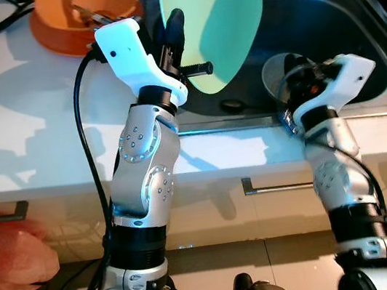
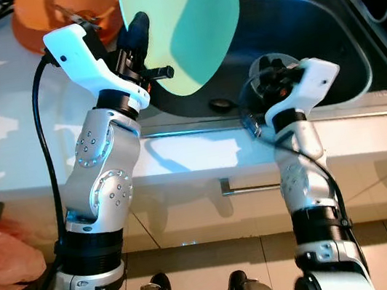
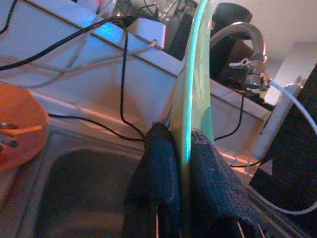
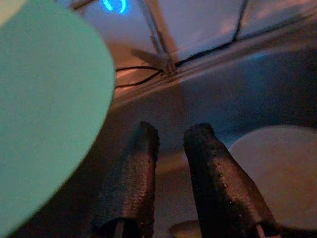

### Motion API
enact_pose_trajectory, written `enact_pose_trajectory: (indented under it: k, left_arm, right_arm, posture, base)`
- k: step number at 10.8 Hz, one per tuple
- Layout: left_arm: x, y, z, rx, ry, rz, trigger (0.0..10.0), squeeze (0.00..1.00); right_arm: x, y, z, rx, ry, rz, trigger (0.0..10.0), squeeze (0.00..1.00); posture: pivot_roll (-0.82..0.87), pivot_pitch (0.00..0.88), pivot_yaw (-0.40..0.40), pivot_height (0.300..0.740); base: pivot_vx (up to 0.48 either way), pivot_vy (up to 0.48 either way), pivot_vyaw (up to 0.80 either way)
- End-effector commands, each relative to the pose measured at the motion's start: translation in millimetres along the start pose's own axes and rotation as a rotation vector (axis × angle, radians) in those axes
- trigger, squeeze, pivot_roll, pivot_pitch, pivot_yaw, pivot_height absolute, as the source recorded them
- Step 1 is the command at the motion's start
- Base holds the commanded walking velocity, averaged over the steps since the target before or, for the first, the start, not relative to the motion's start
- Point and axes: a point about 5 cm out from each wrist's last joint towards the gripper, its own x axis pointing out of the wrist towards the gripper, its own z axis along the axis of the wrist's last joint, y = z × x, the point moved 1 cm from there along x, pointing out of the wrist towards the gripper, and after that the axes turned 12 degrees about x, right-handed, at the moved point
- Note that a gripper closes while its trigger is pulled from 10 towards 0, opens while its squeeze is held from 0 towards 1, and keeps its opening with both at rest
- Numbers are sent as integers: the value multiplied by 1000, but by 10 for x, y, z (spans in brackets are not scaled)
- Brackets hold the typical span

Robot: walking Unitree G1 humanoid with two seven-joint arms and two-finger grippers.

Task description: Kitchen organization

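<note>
Two fingers of the left gripper (image 3: 184,163) pinch the green plate's (image 1: 221,15) rim; right gripper (image 4: 171,144) slightly parted over the sink (image 1: 351,24).

The left end effector (image 1: 174,34) is raised at 11 o'clock, fingers clamped together on something thin. The right end effector (image 4: 171,148) reaches forward at 2 o'clock, fingers slightly parted.

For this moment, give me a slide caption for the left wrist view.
Left gripper pinches the green plate edge-on above the sink, orange bowl on the counter beside.

No legible text, label, brand or number anywhere.
</note>
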Motion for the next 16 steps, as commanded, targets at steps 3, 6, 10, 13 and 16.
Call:
enact_pose_trajectory:
  k: [3,6,10,13,16]
  left_arm:
    - [-17,-28,28,-36,-39,-10,10000,0]
    - [-24,30,-17,-112,-20,21,10000,0]
    - [-24,65,-82,-388,16,44,10000,0]
    - [-37,62,-117,-439,37,28,10000,0]
    - [-30,-17,-134,-500,67,-29,10000,0]
  right_arm:
    - [-71,-43,-138,193,90,17,10000,0]
    - [-97,38,-124,415,105,88,10000,0]
    - [-104,133,-102,525,121,161,10000,0]
    - [-115,177,-110,553,136,188,10000,0]
    - [-103,218,-110,569,145,208,10000,0]
  posture:
    - [178,220,-43,740]
    - [173,207,-42,740]
    - [173,187,-46,740]
    - [176,186,-47,740]
    - [175,191,-47,740]
  base:
    - [0,0,0]
    - [0,0,0]
    - [0,0,0]
    - [0,0,0]
    - [0,0,0]
